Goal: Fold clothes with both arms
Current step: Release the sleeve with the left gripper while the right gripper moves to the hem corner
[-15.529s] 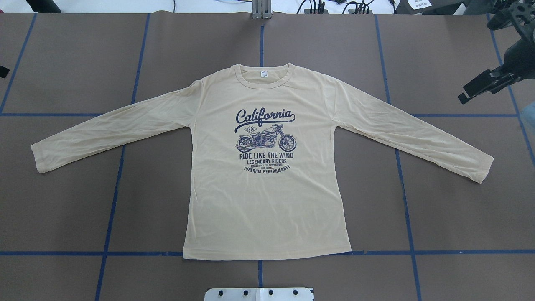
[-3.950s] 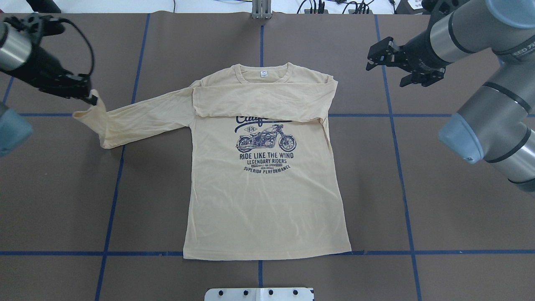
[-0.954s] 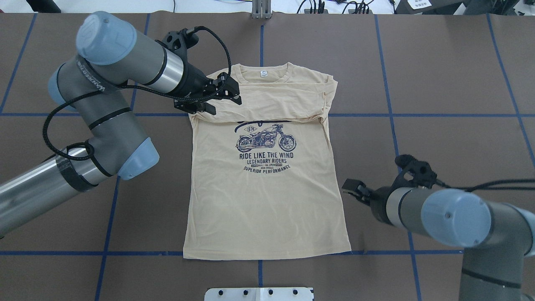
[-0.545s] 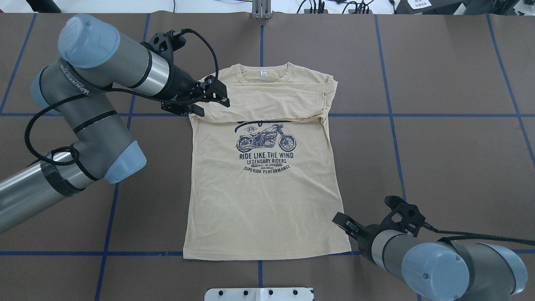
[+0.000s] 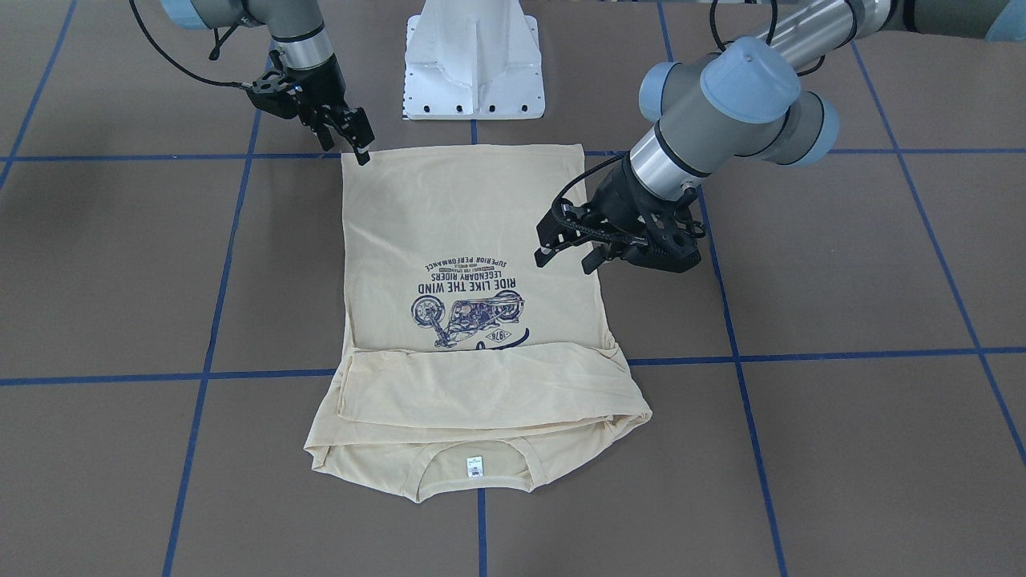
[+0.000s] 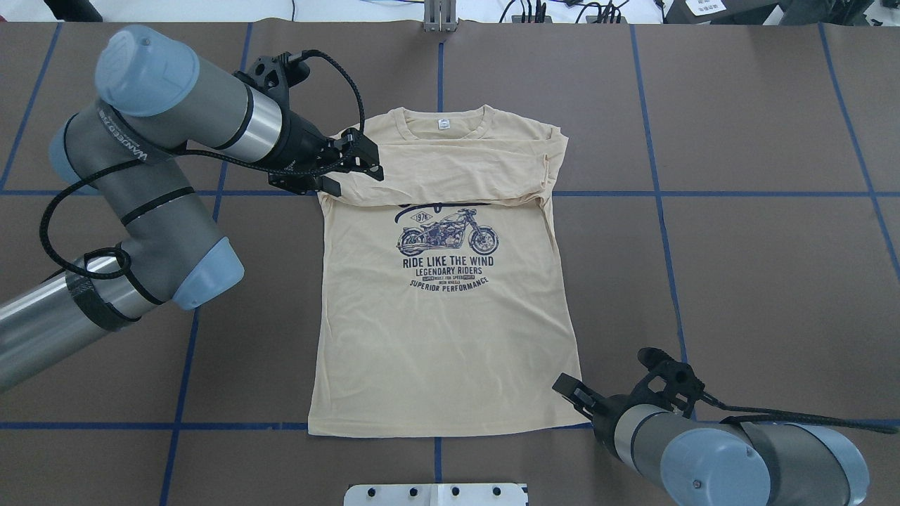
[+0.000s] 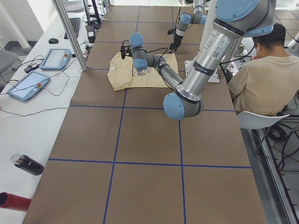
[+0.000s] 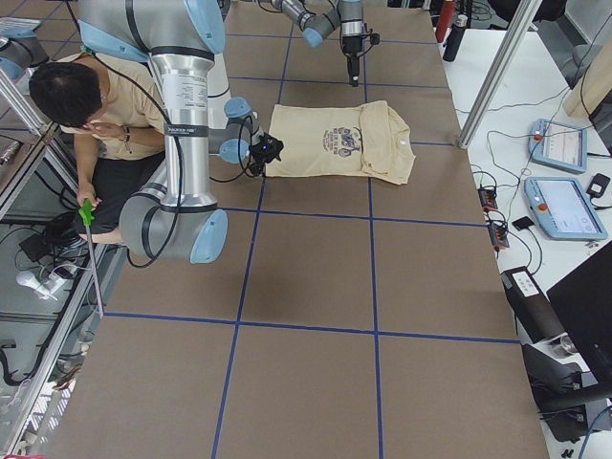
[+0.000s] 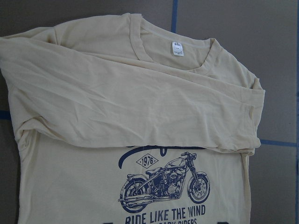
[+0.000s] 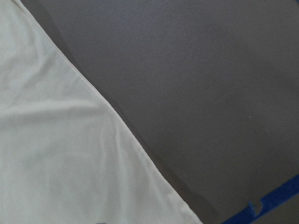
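Right gripper (image 5: 345, 148), apparently open, at the near hem corner of the T-shirt (image 6: 443, 337), flat on the counter (image 6: 738, 281) with sleeves (image 6: 436, 165) folded across its chest. Left gripper (image 6: 355, 179), open and empty, over the far shoulder; unmatched lifts could spill the sleeves.

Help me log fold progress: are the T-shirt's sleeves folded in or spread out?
Folded in. Both sleeves lie stacked across the T-shirt, covering the top of its print.

The T-shirt (image 6: 450, 344) is coloured pale cream-yellow, printed with a navy motorcycle print (image 6: 447, 237) and a small white neck label (image 6: 444, 124). The desk (image 6: 773, 295) is covered in brown, crossed by blue tape lines (image 6: 773, 194). The left arm (image 6: 162, 218) and right arm (image 6: 787, 450) are finished in silver-grey, with light blue joint caps (image 6: 144, 70) and black fingers (image 5: 361, 143).
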`<action>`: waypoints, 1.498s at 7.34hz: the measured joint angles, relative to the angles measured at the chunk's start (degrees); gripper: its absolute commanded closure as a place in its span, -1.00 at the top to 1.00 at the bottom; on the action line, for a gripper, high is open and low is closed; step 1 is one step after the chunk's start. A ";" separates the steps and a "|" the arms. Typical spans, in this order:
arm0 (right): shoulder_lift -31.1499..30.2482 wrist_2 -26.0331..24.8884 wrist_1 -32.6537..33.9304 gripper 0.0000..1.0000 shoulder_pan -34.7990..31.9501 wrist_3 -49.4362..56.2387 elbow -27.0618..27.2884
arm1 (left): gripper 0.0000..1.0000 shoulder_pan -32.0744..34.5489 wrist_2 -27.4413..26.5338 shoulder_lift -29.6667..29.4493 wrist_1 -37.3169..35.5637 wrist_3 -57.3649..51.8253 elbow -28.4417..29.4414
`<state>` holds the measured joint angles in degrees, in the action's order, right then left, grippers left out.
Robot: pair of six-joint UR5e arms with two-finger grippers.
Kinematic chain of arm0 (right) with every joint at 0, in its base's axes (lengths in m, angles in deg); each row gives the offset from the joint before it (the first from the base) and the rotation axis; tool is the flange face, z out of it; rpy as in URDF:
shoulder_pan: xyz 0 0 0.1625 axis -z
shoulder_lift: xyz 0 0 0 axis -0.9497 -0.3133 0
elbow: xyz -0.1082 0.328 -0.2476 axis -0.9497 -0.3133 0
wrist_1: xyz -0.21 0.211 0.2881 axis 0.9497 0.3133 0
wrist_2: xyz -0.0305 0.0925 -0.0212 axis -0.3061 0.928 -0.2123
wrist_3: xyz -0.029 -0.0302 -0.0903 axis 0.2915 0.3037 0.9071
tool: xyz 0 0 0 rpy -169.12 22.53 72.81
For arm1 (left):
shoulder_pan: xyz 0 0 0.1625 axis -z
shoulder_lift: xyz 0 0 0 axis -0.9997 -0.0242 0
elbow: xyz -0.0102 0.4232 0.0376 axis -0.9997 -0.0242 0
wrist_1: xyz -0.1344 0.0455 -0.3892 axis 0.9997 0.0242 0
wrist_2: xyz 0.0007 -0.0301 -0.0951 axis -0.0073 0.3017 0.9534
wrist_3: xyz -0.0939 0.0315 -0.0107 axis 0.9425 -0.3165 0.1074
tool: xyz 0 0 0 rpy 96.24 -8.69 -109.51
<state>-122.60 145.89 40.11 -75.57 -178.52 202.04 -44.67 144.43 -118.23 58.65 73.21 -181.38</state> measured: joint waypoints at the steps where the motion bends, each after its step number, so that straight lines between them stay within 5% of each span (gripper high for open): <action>1: 0.09 -0.02 0.01 0.79 0.29 -0.05 -0.13 | 0.60 0.00 -0.01 0.25 0.04 -0.02 0.01; 4: 0.10 0.02 0.06 0.71 0.54 -0.09 -0.99 | 0.60 0.00 -0.04 0.43 0.07 -0.16 -0.06; 5: 0.13 0.04 0.02 0.33 0.64 -0.11 -1.20 | 0.60 0.00 -0.08 0.46 0.07 -0.17 -0.07; 7: 0.19 0.07 0.01 -0.99 0.76 -0.84 -1.42 | 0.60 0.00 -0.10 0.48 0.07 -0.18 -0.07; 11: -0.18 0.28 0.07 -1.00 0.99 -2.80 0.25 | 0.60 -0.24 -0.82 1.26 -0.07 0.62 -0.38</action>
<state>-122.79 146.18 40.18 -74.58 -181.32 202.29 -44.91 143.61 -116.98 58.57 73.83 -181.76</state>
